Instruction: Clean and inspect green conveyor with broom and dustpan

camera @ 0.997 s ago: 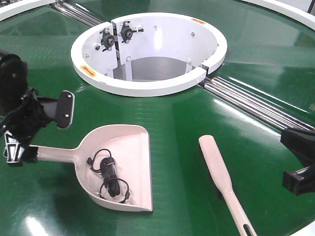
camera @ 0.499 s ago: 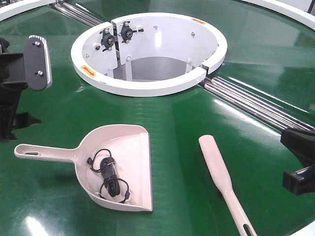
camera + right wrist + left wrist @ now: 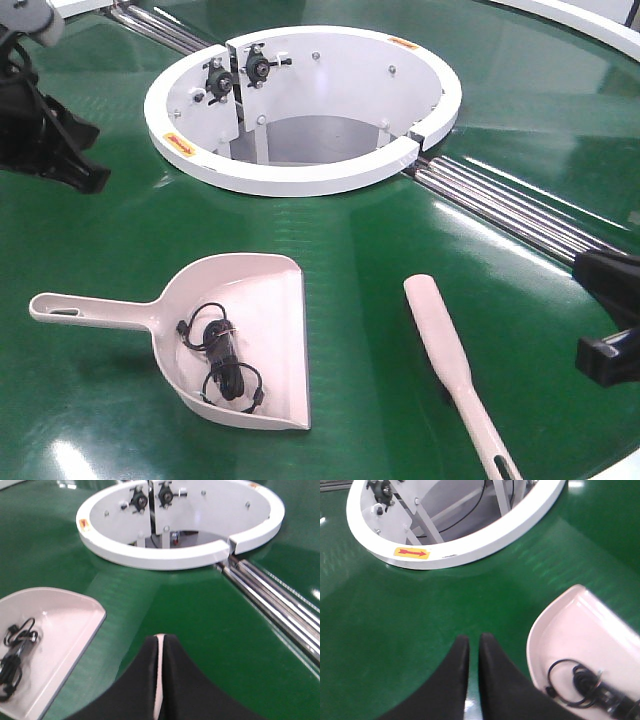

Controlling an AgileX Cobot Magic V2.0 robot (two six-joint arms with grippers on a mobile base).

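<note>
dustpan — coiled black cable inside

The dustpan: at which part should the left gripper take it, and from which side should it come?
Probably the handle: it lies flat, straight and free on the green conveyor, pointing toward the left arm. Come from above, jaws across it. The dustpan holds black cable, so keep it level.

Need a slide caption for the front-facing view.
Dustpan holding a coiled black cable and broom lie apart on the green conveyor, both unheld.
</note>
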